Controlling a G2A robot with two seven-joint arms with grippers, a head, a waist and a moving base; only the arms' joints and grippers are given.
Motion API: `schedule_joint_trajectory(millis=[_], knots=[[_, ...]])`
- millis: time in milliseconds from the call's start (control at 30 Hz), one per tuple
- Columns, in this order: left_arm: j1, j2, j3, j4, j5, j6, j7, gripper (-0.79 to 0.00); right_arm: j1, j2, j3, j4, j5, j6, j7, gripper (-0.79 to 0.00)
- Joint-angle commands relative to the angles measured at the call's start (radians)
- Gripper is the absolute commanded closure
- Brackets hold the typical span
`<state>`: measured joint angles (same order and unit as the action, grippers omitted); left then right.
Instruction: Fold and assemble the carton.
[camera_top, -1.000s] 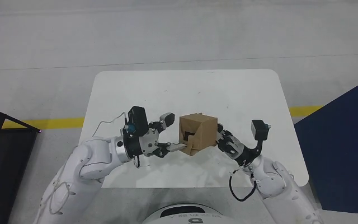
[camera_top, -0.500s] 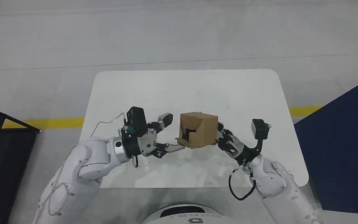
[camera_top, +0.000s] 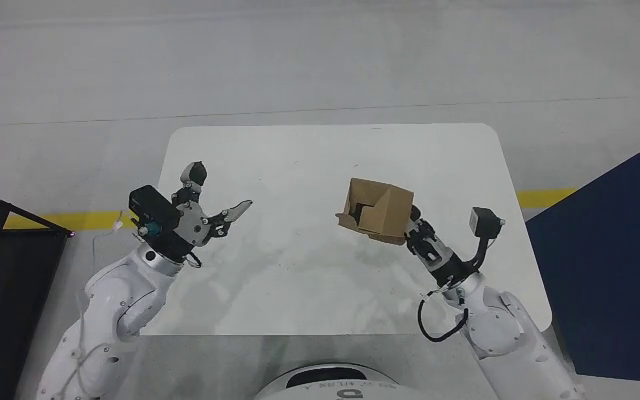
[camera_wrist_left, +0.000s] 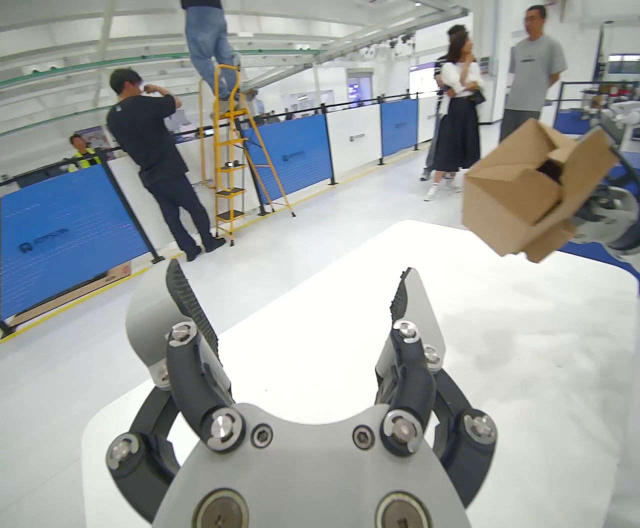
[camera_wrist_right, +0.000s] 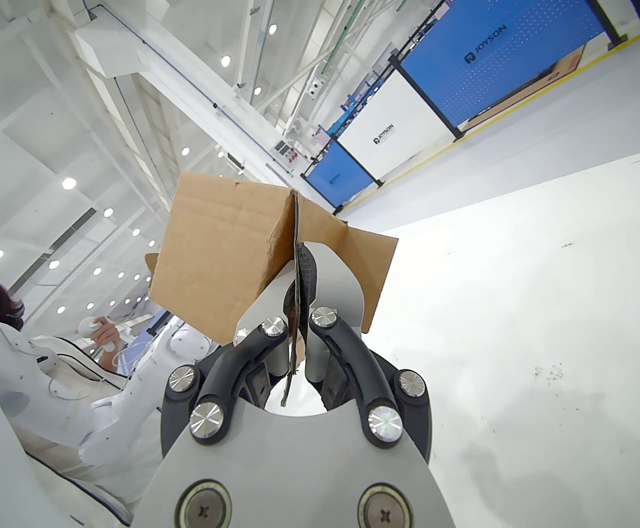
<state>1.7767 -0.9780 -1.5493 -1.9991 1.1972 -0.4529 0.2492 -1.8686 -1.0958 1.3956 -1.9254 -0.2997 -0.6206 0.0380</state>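
White surface (camera_top: 300, 160), rounded corners, set on a pale floor (camera_top: 300, 60) crossed by a yellow line (camera_top: 100, 218). You have bare room around the work on every side.

Item 1, carton (camera_top: 378, 208): brown cardboard, partly folded. It is held tilted over the right half of the surface and appears lifted clear of it. Its end is not yet closed. The flaps (camera_wrist_left: 520, 195) leave a dark gap between them, and that end faces your left arm.

Item 2, right gripper (camera_wrist_right: 300, 260): jaws clenched on a cardboard edge of the carton, on the side away from the left arm. It sits toward the right front of the surface, with some room left before the right edge.

Item 3, left gripper (camera_wrist_left: 289, 280): jaws released, spread wide, holding nothing. It hangs over the left part of the surface near the left edge, well apart from the carton and pointed toward the back right, past it.

Relation to note: the carton lies off to the right of your left jaws, loose flaps toward them. The right arm carries the box, so the left is the free one.

Judgement: assembly looks part done. The next move likely calls for a long crossing over bare surface, and a hard push could twist the carton in the right grasp.
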Motion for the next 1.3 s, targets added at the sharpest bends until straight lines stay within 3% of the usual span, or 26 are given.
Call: schedule_joint_trajectory(millis=[0,100,167,233,367,500,600,667,767,833,1033,1267], knots=[[0.000,0.000,0.000,0.000,-0.001,-0.069,-0.001,-0.785,0.000,0.000,0.000,0.000,0.000,0.000,0.000,0.000],[-0.003,0.002,0.011,0.001,0.057,-0.078,-0.041,-0.785,0.000,0.000,0.000,0.000,0.000,0.000,0.000,0.000],[-0.012,0.008,0.045,-0.005,0.140,-0.199,-0.041,-0.785,0.003,-0.001,0.006,0.009,0.011,0.042,-0.003,0.000],[-0.033,0.014,0.077,-0.001,0.153,-0.390,0.047,-0.785,0.001,-0.001,0.018,0.009,0.012,0.087,-0.002,0.000],[-0.105,0.026,0.090,0.016,0.266,-0.559,0.172,-0.785,-0.016,0.000,0.052,-0.005,-0.002,0.152,0.009,0.000],[-0.154,0.044,0.158,0.013,0.323,-0.559,0.287,-0.785,-0.037,0.000,0.072,-0.031,-0.050,0.197,0.000,0.000],[-0.222,0.055,0.206,0.036,0.343,-0.559,0.315,-0.785,-0.050,-0.002,0.065,-0.059,-0.072,0.219,-0.004,0.000],[-0.281,0.052,0.237,0.062,0.354,-0.559,0.305,-0.733,-0.051,-0.004,0.056,-0.072,-0.090,0.232,-0.001,0.000],[-0.359,0.041,0.312,0.082,0.357,-0.550,0.292,-0.570,-0.044,-0.007,0.029,-0.083,-0.086,0.238,0.004,0.000],[-0.406,0.032,0.363,0.095,0.384,-0.542,0.264,-0.533,-0.037,-0.010,0.008,-0.087,-0.075,0.236,0.006,0.000],[-0.511,0.007,0.473,0.156,0.395,-0.485,0.205,-0.523,-0.016,-0.017,-0.034,-0.081,-0.071,0.246,0.009,0.000],[-0.539,-0.001,0.495,0.183,0.345,-0.481,0.215,-0.511,-0.009,-0.020,-0.041,-0.069,-0.050,0.244,0.019,0.000]])
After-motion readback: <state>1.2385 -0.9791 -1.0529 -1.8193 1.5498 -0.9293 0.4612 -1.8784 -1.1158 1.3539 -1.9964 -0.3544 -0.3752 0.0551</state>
